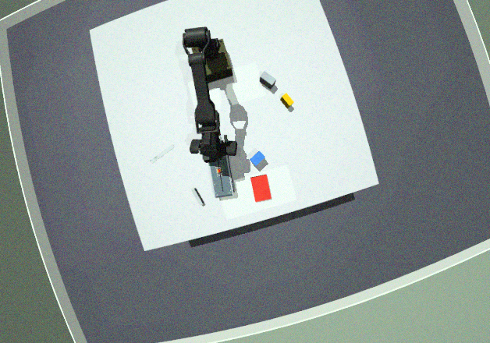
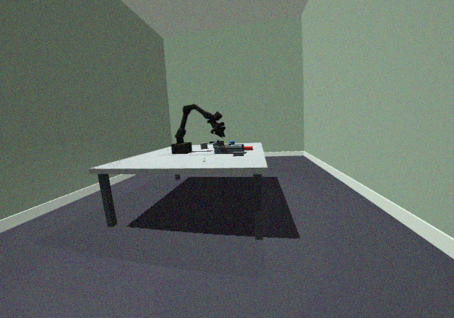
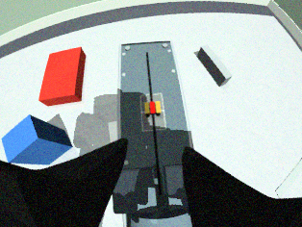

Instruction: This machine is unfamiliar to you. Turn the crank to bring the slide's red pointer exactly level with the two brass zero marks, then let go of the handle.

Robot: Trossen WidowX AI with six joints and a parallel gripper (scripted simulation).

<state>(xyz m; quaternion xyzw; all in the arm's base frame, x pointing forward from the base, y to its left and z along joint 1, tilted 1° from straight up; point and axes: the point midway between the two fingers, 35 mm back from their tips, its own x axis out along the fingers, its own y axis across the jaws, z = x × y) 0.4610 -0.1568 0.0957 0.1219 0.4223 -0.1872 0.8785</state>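
So, biggest first: white bench (image 1: 317, 149) (image 2: 165, 162) (image 3: 250, 130), black arm (image 1: 200, 82) (image 2: 183, 118) reaching toward its bottom edge as the top view has it. The machine (image 1: 224, 186) (image 2: 233, 149) (image 3: 132, 63) sits near that edge, closer to the bottom-left corner than the bottom-right. It's a long grey-blue box with a dark slot down its top. Gripper (image 1: 211, 160) (image 2: 223, 136) (image 3: 155, 148) has its fingers apart, nothing between them. Only the exterior view really shows it's up above the machine, not touching.

Red block (image 1: 260, 189) (image 2: 248, 148) (image 3: 62, 74) is beside the machine, toward the bottom-right corner. The smaller yellow block (image 1: 287, 100), nearer the right edge, only shows from the top. Wrist view's best for the tiny red pointer (image 1: 218, 171) (image 3: 152, 108): it's between two brass marks (image 3: 158, 108), roughly level, can't tell if exactly.
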